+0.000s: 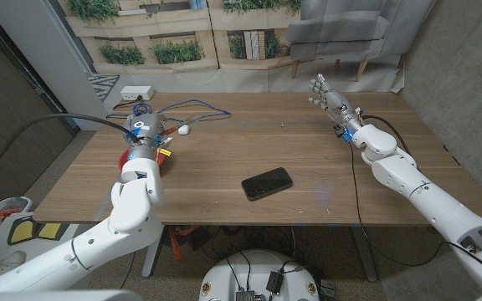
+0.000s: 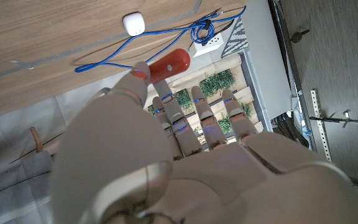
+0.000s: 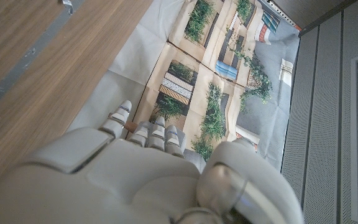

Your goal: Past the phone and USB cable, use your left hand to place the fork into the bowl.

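Note:
My left hand (image 1: 145,134) hovers over the table's left side and pinches the fork, whose red handle (image 2: 169,62) sticks out past the thumb. The fork's tines show to the right of the hand. The red bowl (image 1: 167,164) sits just under my left wrist, mostly covered by the arm. The black phone (image 1: 267,183) lies at the middle of the table near the front edge. The blue USB cable (image 1: 192,109) loops behind my left hand, a small white case (image 1: 184,130) just beside the hand. My right hand (image 1: 328,94) is held at the far right of the table, fingers apart, holding nothing.
A white box (image 1: 136,93) sits at the back left corner where the cable (image 2: 166,46) ends. A black cable runs along my right arm (image 1: 396,167). A printed backdrop and a grey chair stand behind the table.

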You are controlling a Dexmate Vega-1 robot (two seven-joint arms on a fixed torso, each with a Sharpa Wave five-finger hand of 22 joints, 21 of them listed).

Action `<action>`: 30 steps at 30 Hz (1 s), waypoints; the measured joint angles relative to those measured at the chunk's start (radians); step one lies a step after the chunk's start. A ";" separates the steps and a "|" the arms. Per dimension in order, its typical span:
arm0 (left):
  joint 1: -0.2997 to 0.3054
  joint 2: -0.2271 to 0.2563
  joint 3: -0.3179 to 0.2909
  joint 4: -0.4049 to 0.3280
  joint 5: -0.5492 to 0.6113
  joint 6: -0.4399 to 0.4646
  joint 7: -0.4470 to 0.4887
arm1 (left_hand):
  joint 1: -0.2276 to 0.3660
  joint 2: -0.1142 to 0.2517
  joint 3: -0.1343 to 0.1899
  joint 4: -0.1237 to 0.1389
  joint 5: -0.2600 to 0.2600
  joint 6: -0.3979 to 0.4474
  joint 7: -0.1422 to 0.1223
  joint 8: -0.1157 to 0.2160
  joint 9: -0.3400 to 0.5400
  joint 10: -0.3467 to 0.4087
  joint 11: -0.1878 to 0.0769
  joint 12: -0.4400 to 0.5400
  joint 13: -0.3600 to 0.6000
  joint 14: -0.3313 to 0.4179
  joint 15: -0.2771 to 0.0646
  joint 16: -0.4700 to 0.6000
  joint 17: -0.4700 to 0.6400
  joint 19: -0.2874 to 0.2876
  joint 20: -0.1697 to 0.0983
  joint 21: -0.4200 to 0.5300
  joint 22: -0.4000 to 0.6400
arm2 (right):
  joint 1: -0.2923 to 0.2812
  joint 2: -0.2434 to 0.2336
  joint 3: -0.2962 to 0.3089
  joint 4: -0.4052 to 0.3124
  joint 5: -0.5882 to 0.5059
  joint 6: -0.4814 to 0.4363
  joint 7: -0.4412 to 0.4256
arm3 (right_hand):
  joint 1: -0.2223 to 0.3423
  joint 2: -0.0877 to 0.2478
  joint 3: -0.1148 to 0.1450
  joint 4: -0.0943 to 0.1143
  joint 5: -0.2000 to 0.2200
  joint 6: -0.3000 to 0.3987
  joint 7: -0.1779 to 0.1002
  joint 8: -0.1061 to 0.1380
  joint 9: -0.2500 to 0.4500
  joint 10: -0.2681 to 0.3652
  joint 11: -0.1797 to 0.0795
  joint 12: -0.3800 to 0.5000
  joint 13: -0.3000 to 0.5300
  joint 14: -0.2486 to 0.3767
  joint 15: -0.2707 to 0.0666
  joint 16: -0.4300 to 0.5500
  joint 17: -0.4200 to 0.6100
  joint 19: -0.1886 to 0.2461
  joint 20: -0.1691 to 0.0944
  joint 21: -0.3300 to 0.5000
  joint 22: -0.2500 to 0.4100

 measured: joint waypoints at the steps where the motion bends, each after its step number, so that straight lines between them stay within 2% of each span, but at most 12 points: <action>1: -0.002 0.001 0.002 0.000 -0.009 0.007 0.007 | 0.000 0.000 0.000 0.000 0.000 0.000 0.000 0.000 0.000 -0.002 0.001 0.000 0.000 0.000 0.000 0.000 0.000 0.000 0.000 0.000 0.000 | 0.000 0.000 0.000 0.000 0.000 0.000 0.001 | 0.000 0.000 0.000 0.000 0.000 0.000 0.000 0.000 0.000 0.000 0.000 0.000 0.000 0.000 0.000 0.000 0.000 0.000 0.000 0.000 0.000; 13: -0.002 0.009 -0.004 0.000 -0.092 0.026 0.071 | -0.008 0.008 0.004 0.004 0.000 -0.005 0.005 0.000 0.005 -0.012 0.002 -0.003 0.005 0.000 0.000 0.000 0.005 0.000 0.000 0.000 0.000 | 0.001 -0.001 -0.001 0.001 0.001 -0.002 0.004 | -0.004 0.004 0.000 0.000 0.000 0.002 -0.002 0.000 0.000 0.005 -0.005 0.000 0.000 0.000 0.000 0.000 0.000 0.000 0.000 0.000 0.000; 30: 0.023 0.020 -0.054 -0.003 -0.244 0.041 0.186 | -0.011 0.013 0.007 0.007 0.000 -0.005 0.005 0.000 0.005 -0.023 0.002 0.004 0.010 0.000 0.000 0.000 0.004 0.005 0.005 0.000 0.000 | 0.000 -0.005 -0.003 -0.012 0.001 -0.015 0.001 | -0.004 0.004 0.000 0.000 0.000 0.003 -0.003 0.000 0.000 0.011 -0.011 0.000 0.000 0.000 0.000 0.000 0.000 0.000 0.000 0.000 0.000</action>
